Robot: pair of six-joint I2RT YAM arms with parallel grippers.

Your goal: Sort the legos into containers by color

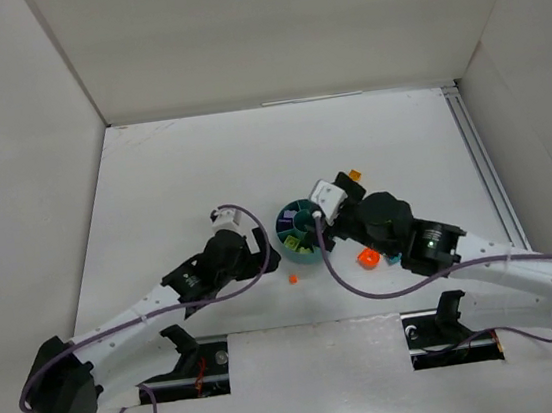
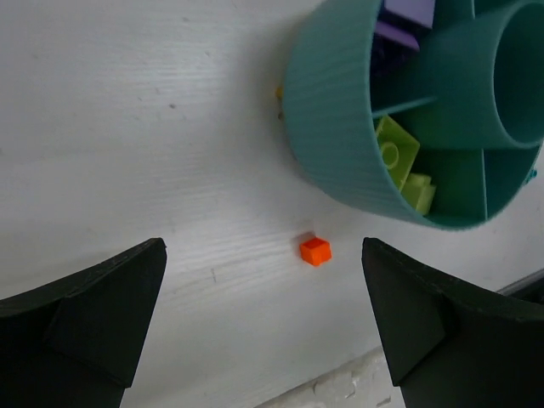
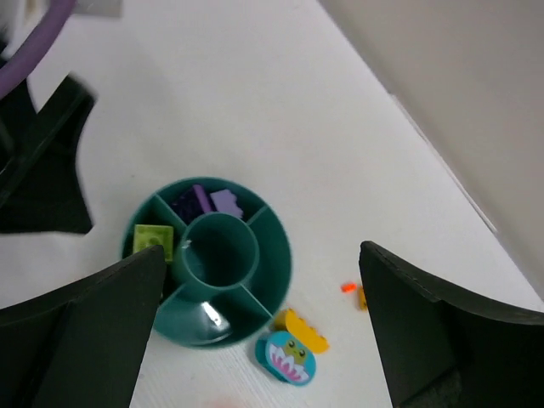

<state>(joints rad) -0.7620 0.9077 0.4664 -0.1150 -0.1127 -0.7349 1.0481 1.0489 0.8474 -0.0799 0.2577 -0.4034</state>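
1. Top external view: the teal dish (image 1: 297, 228) sits mid-table between the two arms.
   - The left gripper (image 1: 265, 257) is just beside its left rim, and the right gripper (image 1: 318, 223) hangs at its right side.
   - Loose pieces lie on the table (image 1: 182, 178). A small orange brick (image 1: 292, 279) is in front of the dish, a larger orange brick (image 1: 368, 257) is by the right arm, and an orange-yellow brick (image 1: 356, 173) is behind that arm.
   - The sorting looks only partly done.

2. Left wrist view: the left gripper's jaws stand wide apart and hold nothing.
   - The small orange brick lies on the table between the fingers, near the dish wall but not touching it.
   - One wedge of the dish holds purple bricks (image 2: 406, 21), and the next holds yellow-green bricks (image 2: 398, 151).

3. Right wrist view: the right gripper's jaws are also spread wide and empty, with the dish below them.
   - The purple and yellow-green wedges are filled. The centre cup and the other wedges in view appear bare.
   - A yellow brick (image 3: 306, 330) and a round teal piece (image 3: 286, 357) lie just beside the rim, outside the dish, and a tiny orange bit (image 3: 348, 287) lies farther off.
   - Two colours seem to be placed, while orange, yellow and teal remain to be sorted. No red brick can be made out.
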